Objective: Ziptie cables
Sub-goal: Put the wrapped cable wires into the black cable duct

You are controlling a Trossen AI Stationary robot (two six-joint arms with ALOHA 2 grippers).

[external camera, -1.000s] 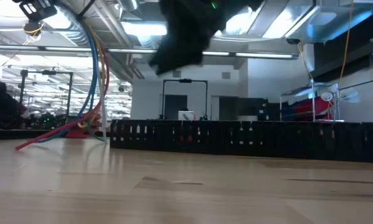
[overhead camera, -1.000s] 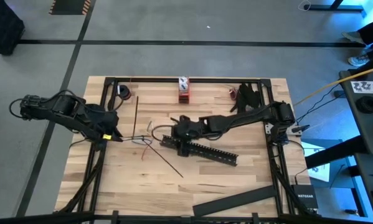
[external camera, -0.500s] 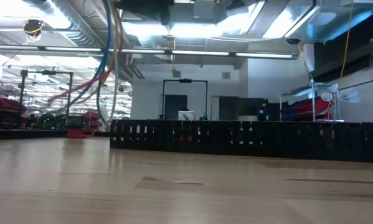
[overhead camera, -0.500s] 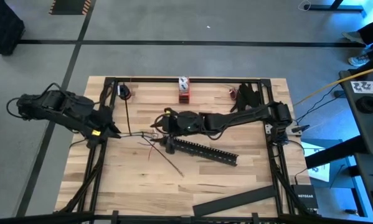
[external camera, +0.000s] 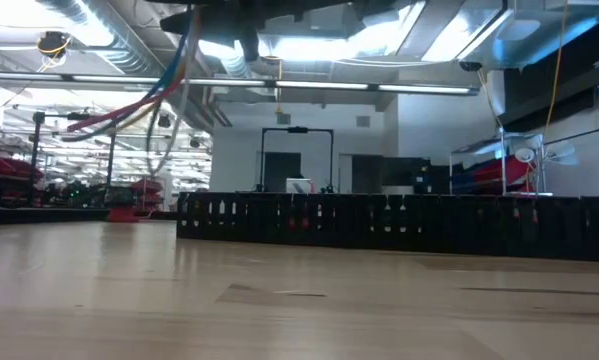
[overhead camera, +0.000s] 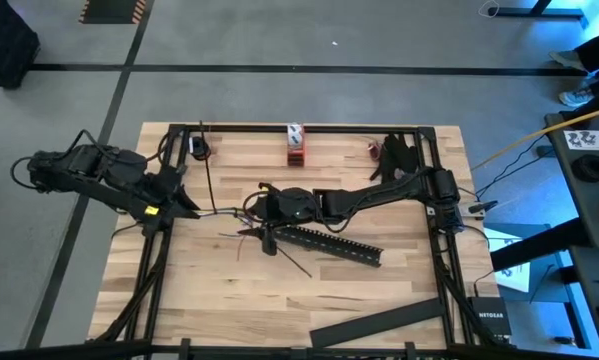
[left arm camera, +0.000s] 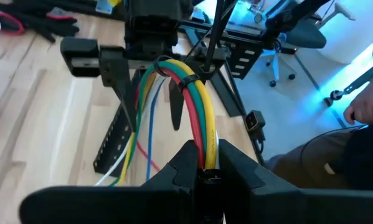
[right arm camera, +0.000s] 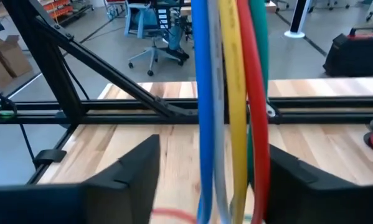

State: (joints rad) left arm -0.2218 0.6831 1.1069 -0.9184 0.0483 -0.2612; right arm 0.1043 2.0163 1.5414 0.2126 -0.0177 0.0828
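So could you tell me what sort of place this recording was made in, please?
It looks like a robotics lab or workshop in a large industrial hall. The low view shows exposed ceiling ducts and strip lights; office chairs stand on the open floor beyond the wooden table, and other framed rigs sit in the background.

The scene is evenly lit from ceiling strip lights (external camera: 279, 85), seen glaring white at twelve o'clock in the low view. Blue glow is cast at three o'clock in the high view. The gripper fingers are blurred close to the right wrist lens; soft shadows are cast on the table (overhead camera: 239, 300).
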